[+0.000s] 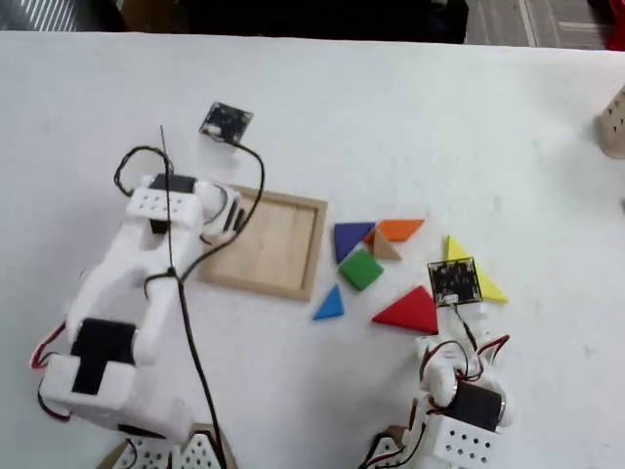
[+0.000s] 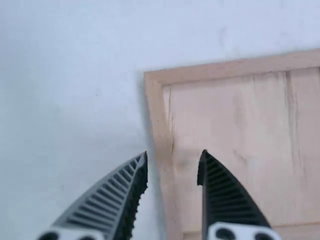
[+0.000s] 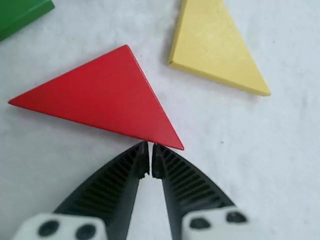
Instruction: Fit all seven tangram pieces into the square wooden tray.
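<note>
We are looking down on a white counter (image 1: 439, 107) that is spanning nearly the whole high view. In the right wrist view its surface is appearing finely grained. At the counter's right edge a tan perforated object (image 1: 613, 122) is standing, cut off by the frame. We cannot tell what it is. Beyond the counter's far edge a dark strip of the room (image 1: 322, 18) is showing.

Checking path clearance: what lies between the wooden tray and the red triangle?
In the high view, the green square and small blue triangle lie between tray and red triangle.
</note>
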Robot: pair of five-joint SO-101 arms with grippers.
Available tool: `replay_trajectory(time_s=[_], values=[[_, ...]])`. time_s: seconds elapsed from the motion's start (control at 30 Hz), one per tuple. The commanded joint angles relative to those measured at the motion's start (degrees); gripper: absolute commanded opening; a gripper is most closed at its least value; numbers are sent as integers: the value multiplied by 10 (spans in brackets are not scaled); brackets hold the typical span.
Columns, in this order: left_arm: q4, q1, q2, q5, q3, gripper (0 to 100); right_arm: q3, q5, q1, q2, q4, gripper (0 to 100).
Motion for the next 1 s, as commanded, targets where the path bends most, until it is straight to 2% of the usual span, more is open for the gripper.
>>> replay_trajectory(time_s=[0.0,0.23,0.4,0.53,0.63,0.8,0.97], values=[[-10,-21,80,7,-77,181,-11,10,4,-4,1,19],[93,-42,199,9,-226,177,-11,10,4,-4,1,19],[138,-40,213,11,-233,166,-11,10,5,-4,1,19],[196,-23,216,14,-217,83,-11,10,13,-4,1,19],[200,-11,211,75,-187,80,-11,10,12,-4,1,19],[210,-16,211,185,-193,145,-11,11,12,-4,1,19],[234,-15,211,257,-204,153,-11,11,13,-4,0,19]])
